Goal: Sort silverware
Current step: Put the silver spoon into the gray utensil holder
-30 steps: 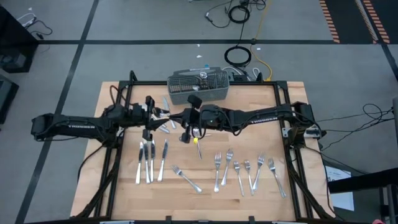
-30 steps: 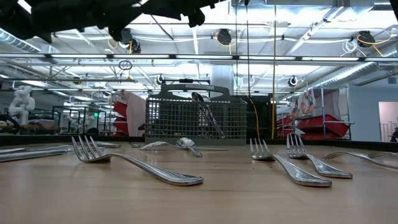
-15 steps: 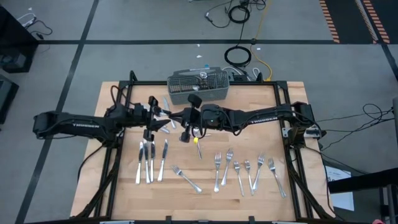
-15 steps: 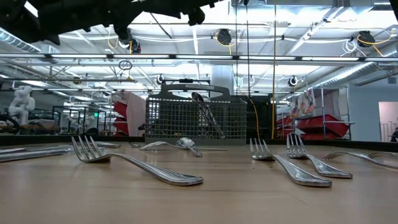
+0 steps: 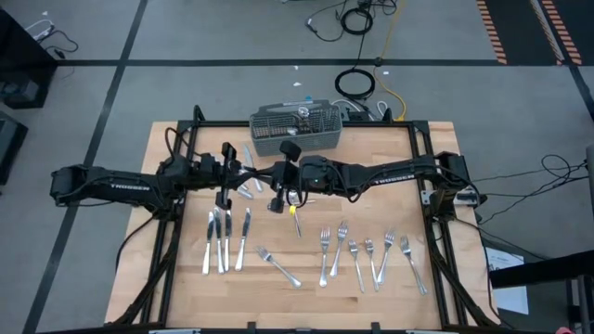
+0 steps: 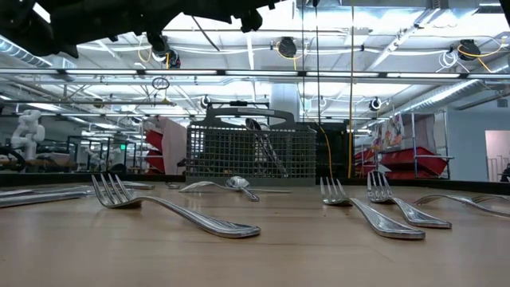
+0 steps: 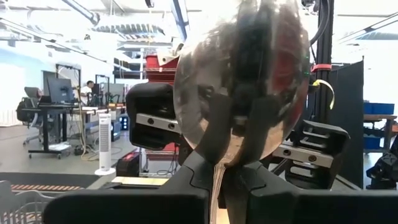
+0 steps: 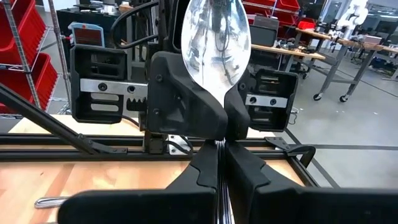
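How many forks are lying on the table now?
7 forks: one alone right of the knives, six in a row farther right. Others may hide under arms.

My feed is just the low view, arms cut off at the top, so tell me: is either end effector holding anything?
Observer: Yes. The right end effector is shut on a spoon, gripping its handle.
Operator: And the left one?
Observer: The left end effector grips that same spoon, facing the right one.
Operator: Any knives out? I mostly see forks.
Observer: A row of knives lies side by side on the table's left half.
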Controlling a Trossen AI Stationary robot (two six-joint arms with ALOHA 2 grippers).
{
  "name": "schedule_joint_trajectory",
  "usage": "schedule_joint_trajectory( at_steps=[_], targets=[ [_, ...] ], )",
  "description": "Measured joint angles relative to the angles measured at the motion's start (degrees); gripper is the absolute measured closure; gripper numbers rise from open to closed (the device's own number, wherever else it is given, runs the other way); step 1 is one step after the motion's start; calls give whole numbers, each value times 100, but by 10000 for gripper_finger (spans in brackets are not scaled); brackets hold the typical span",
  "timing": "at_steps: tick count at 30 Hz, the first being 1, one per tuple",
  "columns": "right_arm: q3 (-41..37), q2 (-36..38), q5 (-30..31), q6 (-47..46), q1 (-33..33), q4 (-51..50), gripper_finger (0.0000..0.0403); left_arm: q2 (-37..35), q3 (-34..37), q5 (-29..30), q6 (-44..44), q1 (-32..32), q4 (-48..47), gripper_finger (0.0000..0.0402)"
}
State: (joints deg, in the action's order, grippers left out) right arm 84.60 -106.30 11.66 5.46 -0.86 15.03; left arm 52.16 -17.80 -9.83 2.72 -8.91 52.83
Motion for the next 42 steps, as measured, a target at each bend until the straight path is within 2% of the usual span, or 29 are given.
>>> schedule_joint_trajectory(
  at_steps=[5,12,16,23,28,35,42],
  targets=[
    [20,0,-8,113,6,-87,389,-54,0,183,-3,2,8,383],
    [24,13,171,142,14,-580,349,-109,-191,366,-179,-2,5,383],
    [25,13,603,88,-1,-1042,328,-101,-329,393,-325,-9,-67,383],
    [-13,-42,748,-495,7,-2853,310,-124,-632,816,-938,-184,-197,383],
    [-4,-9,792,-1051,6,-3759,310,-62,-956,834,-1159,-504,-500,383],
    [-2,-9,744,-1405,-229,-4487,309,611,-1304,981,-1613,-1119,-448,383],
    [-2,-7,763,-1818,-610,-4987,309,1724,-1855,256,-1570,-1708,-300,383]
  ],
)
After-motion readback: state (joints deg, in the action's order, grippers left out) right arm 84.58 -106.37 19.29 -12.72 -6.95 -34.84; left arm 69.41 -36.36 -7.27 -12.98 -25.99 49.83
